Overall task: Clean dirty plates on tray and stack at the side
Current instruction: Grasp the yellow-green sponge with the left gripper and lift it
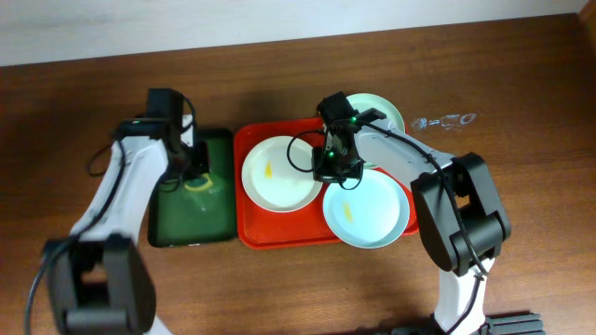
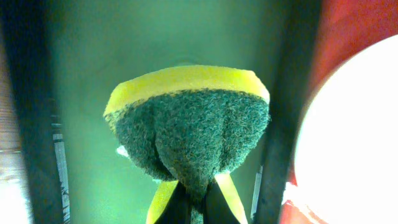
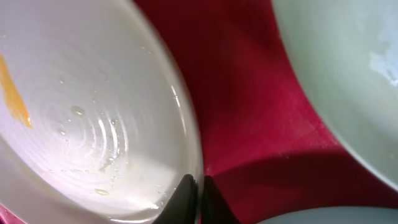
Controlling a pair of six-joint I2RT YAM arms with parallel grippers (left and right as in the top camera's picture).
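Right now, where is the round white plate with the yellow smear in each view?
Overhead: round white plate, left side of the red-orange plastic tray.
Left wrist: plate at the right edge, overexposed.
Right wrist: plate fills the left.
Shared landmark: the tray's red floor.

This reads as a robotics lab bench staged with kitchen props. In the overhead view two white-and-black arms, the left arm [image 1: 130, 181] at lower left and the right arm [image 1: 461, 209] at lower right, stand on a dark wooden table [image 1: 84, 37]. Mid-frame lie a red-orange tray [image 1: 279, 234] with a white plate [image 1: 279, 177] and mint-green plates [image 1: 368, 209], and a dark green tray [image 1: 191, 223] under a yellow-and-green sponge [image 2: 186, 118] held in the left gripper.
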